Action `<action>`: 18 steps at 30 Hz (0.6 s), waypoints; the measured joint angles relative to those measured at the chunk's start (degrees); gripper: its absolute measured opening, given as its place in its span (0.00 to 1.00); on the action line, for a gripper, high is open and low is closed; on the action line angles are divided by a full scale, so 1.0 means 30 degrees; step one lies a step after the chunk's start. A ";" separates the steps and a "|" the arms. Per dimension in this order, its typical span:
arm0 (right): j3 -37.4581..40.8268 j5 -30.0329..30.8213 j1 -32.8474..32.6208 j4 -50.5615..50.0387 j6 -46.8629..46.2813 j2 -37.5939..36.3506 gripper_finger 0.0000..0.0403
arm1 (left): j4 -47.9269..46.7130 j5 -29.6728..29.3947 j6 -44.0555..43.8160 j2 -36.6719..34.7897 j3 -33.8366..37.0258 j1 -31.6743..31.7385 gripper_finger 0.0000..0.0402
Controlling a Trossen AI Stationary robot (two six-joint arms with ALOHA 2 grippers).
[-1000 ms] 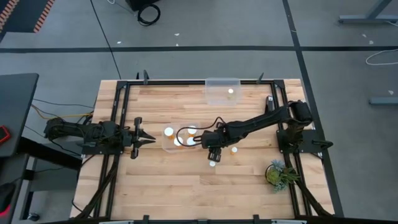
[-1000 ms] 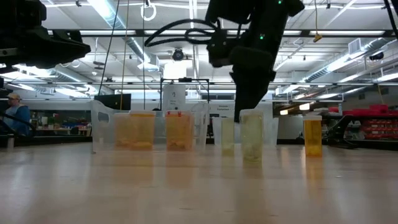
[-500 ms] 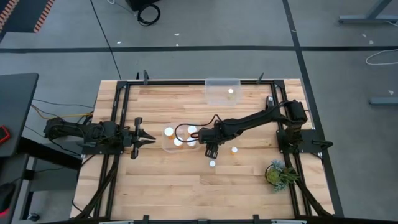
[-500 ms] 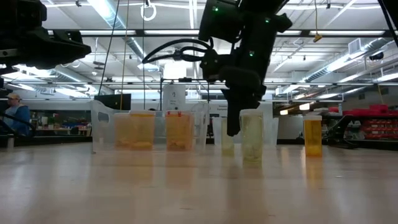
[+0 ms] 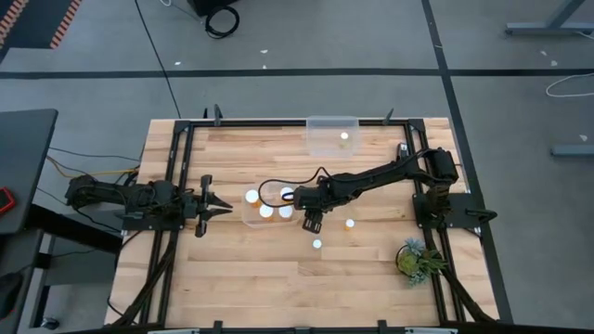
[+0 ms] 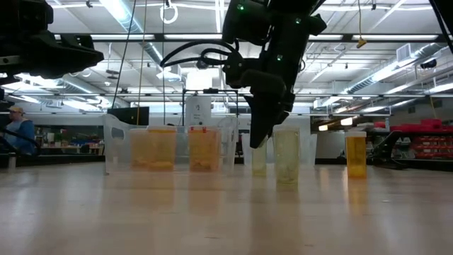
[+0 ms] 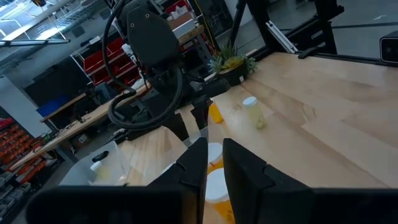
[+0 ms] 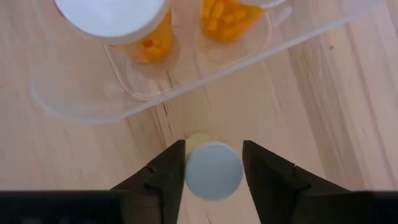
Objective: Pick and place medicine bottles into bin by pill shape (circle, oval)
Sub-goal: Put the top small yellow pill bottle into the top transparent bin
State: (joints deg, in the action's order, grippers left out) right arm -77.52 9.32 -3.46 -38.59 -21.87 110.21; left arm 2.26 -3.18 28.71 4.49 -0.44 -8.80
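Observation:
My right gripper (image 5: 311,220) is open above the table's middle, pointing down. Its fingers stand on either side of a small white-capped bottle (image 8: 213,171), which stands upright on the wood; whether they touch it I cannot tell. That bottle also shows in the low view (image 6: 259,159). Two more loose bottles stand nearby (image 5: 316,244) (image 5: 349,223). A clear bin (image 5: 249,218) just left of the gripper holds several bottles (image 5: 266,211). My left gripper (image 5: 221,210) waits slightly open, left of that bin.
A second clear bin (image 5: 320,130) at the far edge holds one bottle (image 5: 344,137). A small green plant (image 5: 416,259) stands at the near right. A black metal frame (image 5: 176,167) runs around the table. Bare wood lies toward the near edge.
My right gripper has gone down and toward the table's left and far side, nearer the clear bin, and now straddles the small bottle. The bottles have stayed in place.

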 joint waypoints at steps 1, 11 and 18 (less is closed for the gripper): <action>0.0000 0.0006 0.0000 0.0000 0.0000 0.0000 0.39 | 0.0000 0.0000 0.0000 0.0000 0.0004 0.0000 0.15; 0.0000 0.0007 0.0053 -0.0006 0.0406 -0.0007 0.32 | 0.0007 0.0000 0.0000 0.0000 0.0004 0.0000 0.13; -0.1102 0.0291 0.0564 -0.1414 0.1333 -0.0022 0.32 | 0.0015 0.0000 0.0000 0.0000 0.0004 0.0000 0.14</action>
State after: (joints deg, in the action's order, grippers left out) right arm -80.82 10.19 -1.77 -42.83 -17.87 110.15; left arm 2.31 -3.18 28.71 4.49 -0.43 -8.80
